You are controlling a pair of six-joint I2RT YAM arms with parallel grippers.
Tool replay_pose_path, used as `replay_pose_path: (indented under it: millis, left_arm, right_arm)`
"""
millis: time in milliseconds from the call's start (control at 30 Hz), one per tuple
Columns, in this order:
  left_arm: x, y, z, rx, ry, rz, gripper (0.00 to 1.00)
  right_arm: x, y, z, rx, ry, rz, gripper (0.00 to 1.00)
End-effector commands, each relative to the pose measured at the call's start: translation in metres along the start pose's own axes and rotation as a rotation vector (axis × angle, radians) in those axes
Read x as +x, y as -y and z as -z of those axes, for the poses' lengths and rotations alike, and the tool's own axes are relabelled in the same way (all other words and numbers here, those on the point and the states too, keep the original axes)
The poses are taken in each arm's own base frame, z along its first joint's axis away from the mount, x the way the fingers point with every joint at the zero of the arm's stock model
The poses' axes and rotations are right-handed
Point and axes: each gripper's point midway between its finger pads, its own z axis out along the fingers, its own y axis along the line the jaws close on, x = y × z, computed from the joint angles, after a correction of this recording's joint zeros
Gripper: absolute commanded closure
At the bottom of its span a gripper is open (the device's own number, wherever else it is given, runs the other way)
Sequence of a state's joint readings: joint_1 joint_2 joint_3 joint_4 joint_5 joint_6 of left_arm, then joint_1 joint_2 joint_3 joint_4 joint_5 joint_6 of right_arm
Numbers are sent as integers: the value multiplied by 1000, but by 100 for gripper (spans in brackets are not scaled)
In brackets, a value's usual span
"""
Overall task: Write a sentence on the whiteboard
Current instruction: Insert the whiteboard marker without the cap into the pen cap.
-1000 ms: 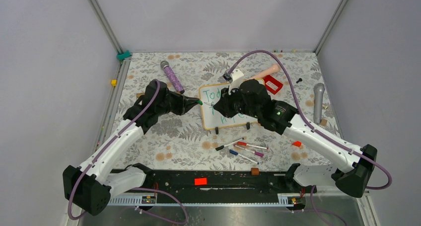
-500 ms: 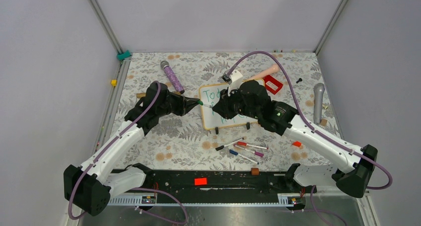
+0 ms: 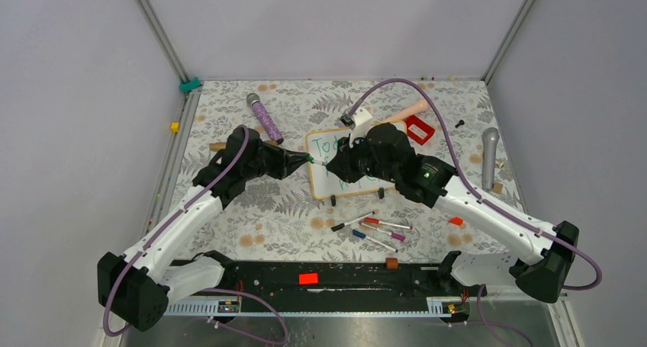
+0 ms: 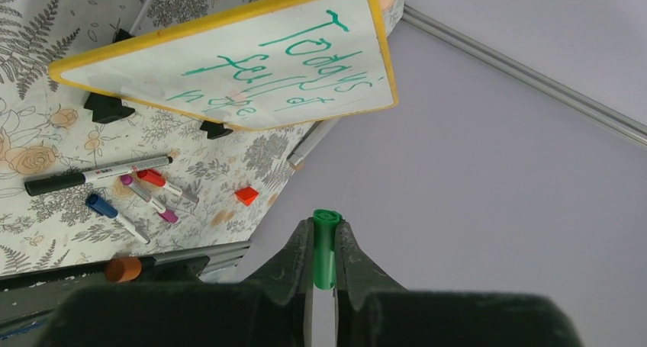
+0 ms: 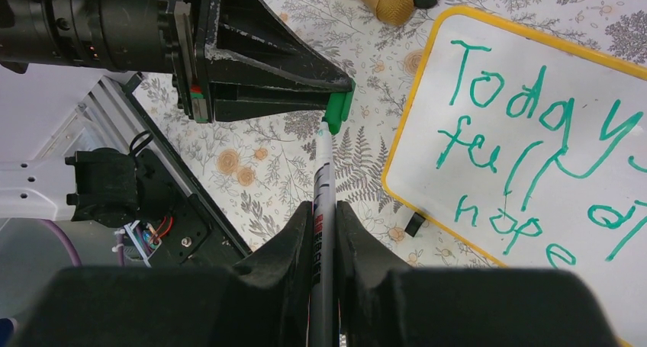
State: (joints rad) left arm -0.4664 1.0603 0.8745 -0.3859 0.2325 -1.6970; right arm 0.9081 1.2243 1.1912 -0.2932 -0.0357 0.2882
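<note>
The whiteboard (image 3: 326,182) with a yellow frame lies mid-table, partly under my right arm. The sentence (image 5: 534,156) in green reads "Todays full of hope"; it also shows in the left wrist view (image 4: 282,65). My right gripper (image 5: 323,206) is shut on a white marker (image 5: 323,181) that points left. My left gripper (image 4: 326,229) is shut on the green cap (image 4: 326,244). In the right wrist view the marker's tip meets the cap (image 5: 336,107), just left of the board. In the top view the two grippers meet at the board's left edge (image 3: 314,161).
Several loose markers (image 3: 374,229) lie in front of the board. A purple microphone (image 3: 265,118) is at back left, a grey one (image 3: 489,156) at right, a red object (image 3: 418,129) right of the board. A small orange block (image 3: 456,220) lies near right.
My left gripper with the cap has edged right and my right gripper with the marker has edged left, so cap and marker tip have come together.
</note>
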Motion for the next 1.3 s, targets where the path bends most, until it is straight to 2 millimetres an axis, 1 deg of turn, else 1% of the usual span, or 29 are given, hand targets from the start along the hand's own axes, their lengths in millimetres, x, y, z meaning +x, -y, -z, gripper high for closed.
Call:
replay_pose_path:
  millis: [0, 167, 333, 500, 700, 800, 833, 967, 1267]
  left_arm:
    - [9, 18, 9, 43, -31, 158, 100]
    - [11, 20, 12, 51, -34, 164, 100]
    - [12, 20, 13, 54, -42, 171, 100]
    - [6, 17, 7, 94, -39, 222, 100]
    - [4, 16, 5, 89, -33, 221, 100]
    - [4, 16, 5, 91, -36, 221, 100]
    - [5, 16, 5, 92, -37, 221, 100]
    - [5, 15, 5, 90, -41, 222, 100]
    - [6, 14, 7, 85, -43, 213, 100]
  right_arm:
    - [-10, -4, -5, -6, 42, 5, 100]
    - [-5, -2, -9, 0, 30, 5, 100]
    - [-3, -1, -9, 5, 28, 4, 100]
    - [-1, -2, 0, -3, 32, 5, 100]
    - [9, 4, 14, 10, 28, 7, 100]
    - [15, 6, 16, 15, 21, 8, 100]
    - [13, 10, 17, 34, 29, 7, 100]
    - [12, 10, 13, 36, 25, 9, 100]
    - [-1, 2, 4, 18, 34, 11, 100]
